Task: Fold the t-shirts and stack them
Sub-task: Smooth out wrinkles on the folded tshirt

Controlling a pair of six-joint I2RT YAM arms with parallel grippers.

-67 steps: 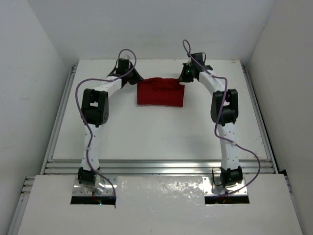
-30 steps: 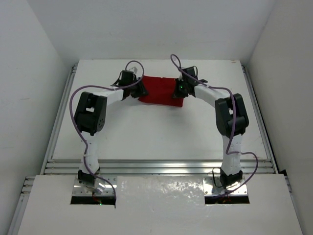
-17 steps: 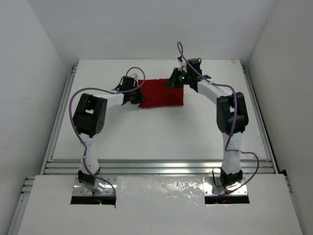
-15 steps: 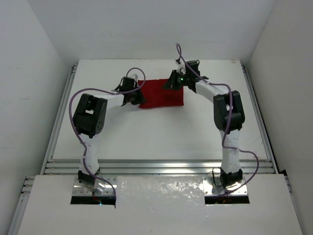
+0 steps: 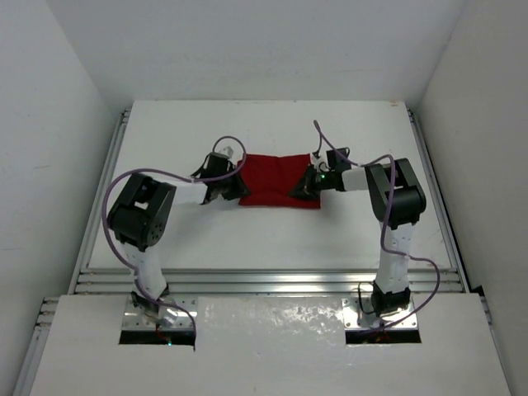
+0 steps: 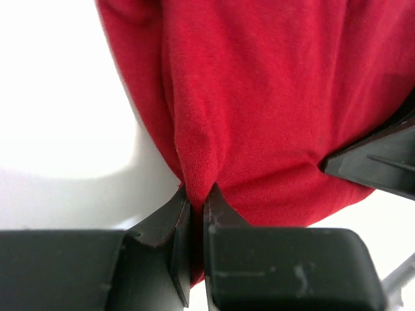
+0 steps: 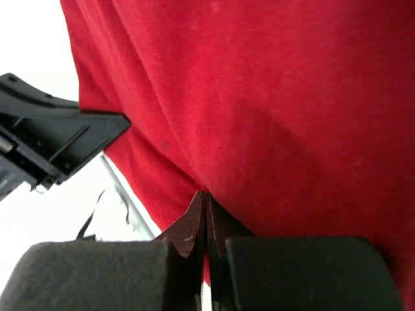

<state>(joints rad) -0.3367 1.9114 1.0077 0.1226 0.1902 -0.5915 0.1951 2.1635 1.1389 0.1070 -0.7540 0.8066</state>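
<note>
**Red t-shirt (image 5: 279, 177) pinched by both grippers**

It is lying folded on the white table (image 5: 272, 235), toward the far side. Left gripper (image 6: 196, 197) is clamping its left edge; right gripper (image 7: 206, 201) is clamping it near the front edge, apparently a thin fold.

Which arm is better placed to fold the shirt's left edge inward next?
Left, likely: the left gripper is shut on the shirt's left edge; the right gripper pinches it near the front edge.
</note>
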